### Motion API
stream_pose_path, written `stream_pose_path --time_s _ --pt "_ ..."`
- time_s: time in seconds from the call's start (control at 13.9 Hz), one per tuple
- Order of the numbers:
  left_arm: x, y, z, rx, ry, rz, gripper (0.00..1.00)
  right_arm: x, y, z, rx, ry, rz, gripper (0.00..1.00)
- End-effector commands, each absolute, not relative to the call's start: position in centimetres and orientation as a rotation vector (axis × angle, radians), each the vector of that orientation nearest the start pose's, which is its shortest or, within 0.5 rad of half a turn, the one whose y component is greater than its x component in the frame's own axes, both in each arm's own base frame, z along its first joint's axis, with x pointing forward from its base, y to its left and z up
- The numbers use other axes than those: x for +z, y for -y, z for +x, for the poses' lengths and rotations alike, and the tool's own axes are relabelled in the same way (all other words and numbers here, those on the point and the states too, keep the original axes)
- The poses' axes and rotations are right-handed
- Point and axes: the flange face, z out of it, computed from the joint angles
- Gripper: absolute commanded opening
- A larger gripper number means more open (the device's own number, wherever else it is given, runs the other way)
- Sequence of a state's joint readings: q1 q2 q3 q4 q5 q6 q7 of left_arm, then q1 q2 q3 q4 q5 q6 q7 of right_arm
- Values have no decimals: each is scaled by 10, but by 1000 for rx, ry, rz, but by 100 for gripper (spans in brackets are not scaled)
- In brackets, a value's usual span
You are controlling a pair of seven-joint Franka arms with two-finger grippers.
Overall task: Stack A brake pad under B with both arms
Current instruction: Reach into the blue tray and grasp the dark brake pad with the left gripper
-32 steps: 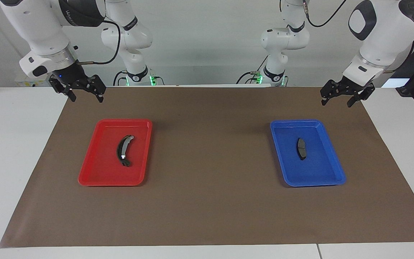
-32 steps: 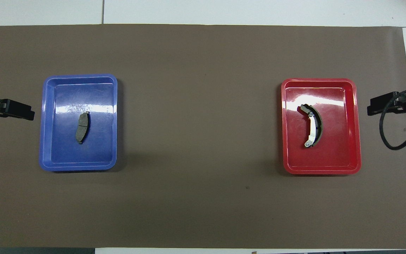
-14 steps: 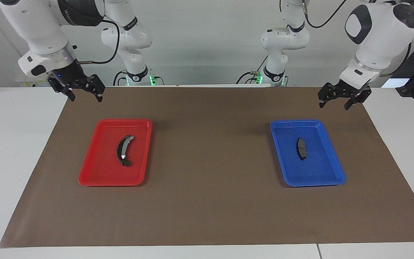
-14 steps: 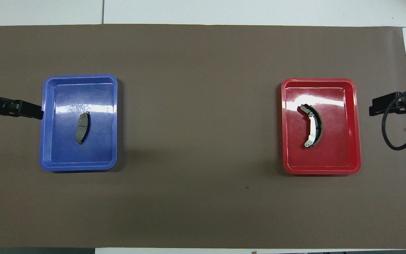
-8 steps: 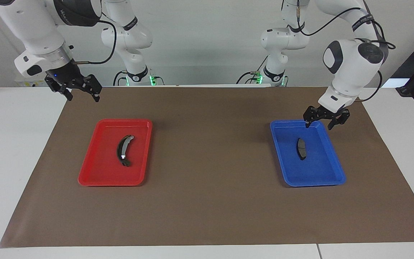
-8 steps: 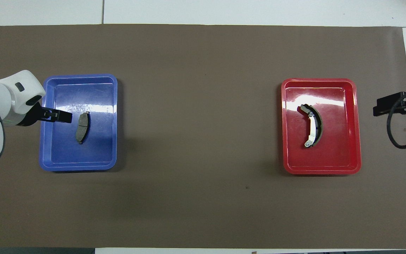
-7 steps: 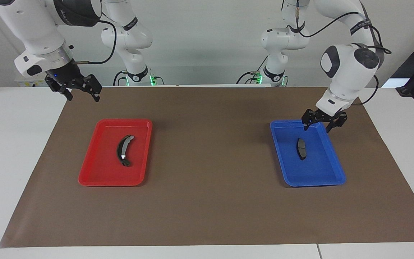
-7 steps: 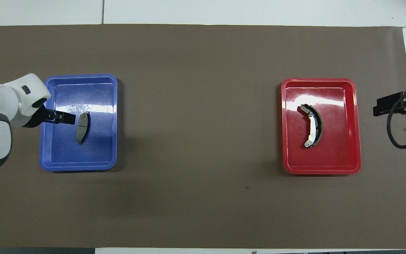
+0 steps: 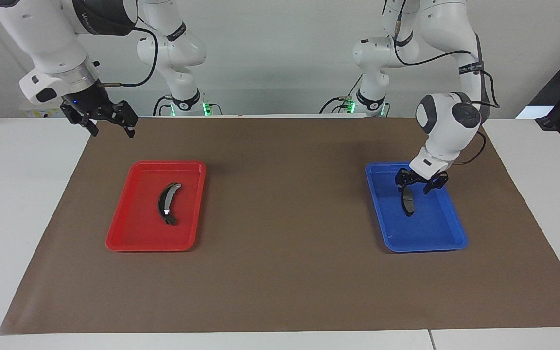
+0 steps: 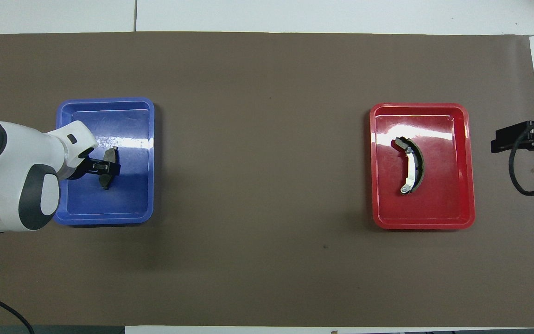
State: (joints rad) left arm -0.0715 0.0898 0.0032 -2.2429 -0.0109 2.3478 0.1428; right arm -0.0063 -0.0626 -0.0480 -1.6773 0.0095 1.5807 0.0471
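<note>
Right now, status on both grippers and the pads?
Left gripper open, low in blue tray, straddling A brake pad. Right gripper open, waiting over the mat's edge. B untouched in red tray. No obstructions.

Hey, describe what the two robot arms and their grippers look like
Both arms are glossy white, built of rounded jointed segments with dark grey caps at the joints. Thin black cables loop along each. The left gripper and right gripper are small, black and two-fingered. Green lights glow at both bases.

Part of the pad (image 10: 108, 182) was covered by the left gripper (image 10: 108, 168); the right gripper (image 10: 522, 138) was cut off by the overhead view's edge.
</note>
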Motion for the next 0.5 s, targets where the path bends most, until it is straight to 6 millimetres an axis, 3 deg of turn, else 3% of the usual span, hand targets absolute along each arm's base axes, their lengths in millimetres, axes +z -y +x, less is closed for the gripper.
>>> stream_pose_path --time_s 0.0,0.29,0.43 --pt "320 34 533 -53 -337 -3119 76 609 31 525 60 -141 -3124 100" --pt "297 35 540 -74 -338 -3117 76 609 31 524 62 -137 -3124 100" --pt "294 35 542 -84 -337 -3116 73 610 31 524 60 -137 -3124 100"
